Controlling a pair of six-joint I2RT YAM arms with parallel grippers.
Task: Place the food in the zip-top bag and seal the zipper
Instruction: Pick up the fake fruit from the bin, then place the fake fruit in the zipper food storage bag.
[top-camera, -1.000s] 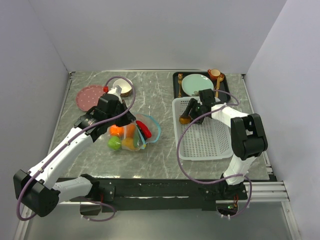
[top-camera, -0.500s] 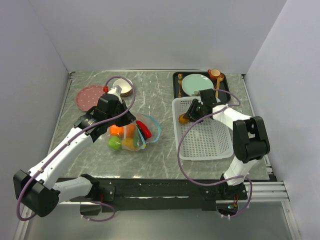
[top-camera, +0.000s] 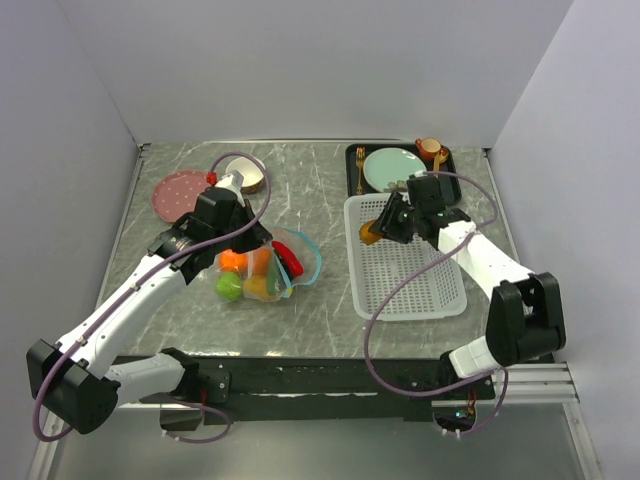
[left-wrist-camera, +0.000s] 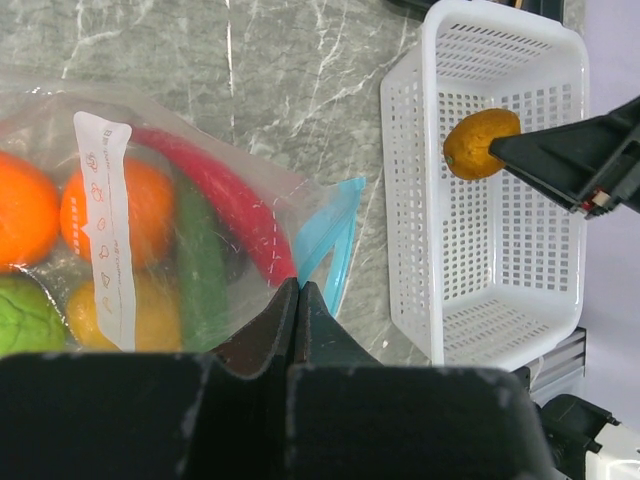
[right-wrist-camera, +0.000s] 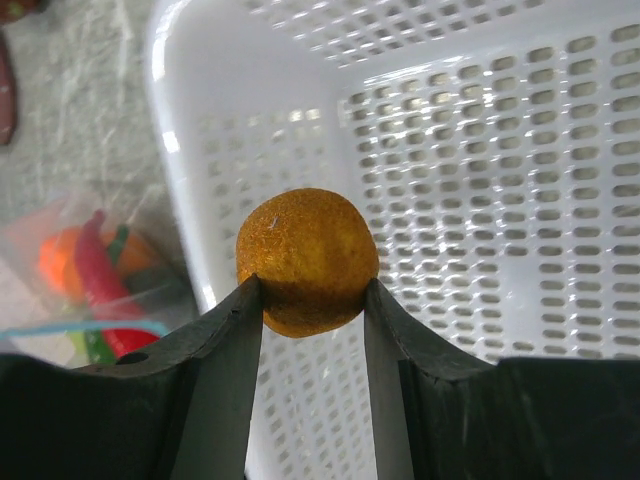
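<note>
Yellow-brown fruit (right-wrist-camera: 307, 262) hangs over the basket (top-camera: 420, 285), at its 10 o'clock corner, clamped near its end by the R gripper (right-wrist-camera: 311, 288). The zip-top bag (left-wrist-camera: 290, 190) lies on the table (top-camera: 320, 190) at 9 o'clock from the fruit, well apart, w/ the basket's left wall between. The bag's mouth faces 3 o'clock, toward the fruit. The zipper (left-wrist-camera: 335, 232) runs approx 12-to-6 and looks parted, though the top view is too small to be sure. L gripper (left-wrist-camera: 298, 300) is clenched on the bag's film just beside the zipper. Red chili (left-wrist-camera: 225, 195) and other pieces are already inside. R arm is nearer; the path likely goes over the wall, then 9 o'clock. Tray (top-camera: 352, 152) at the basket's 12 o'clock and pink plate (top-camera: 180, 192) at the bag's 10 o'clock are both off that path.
</note>
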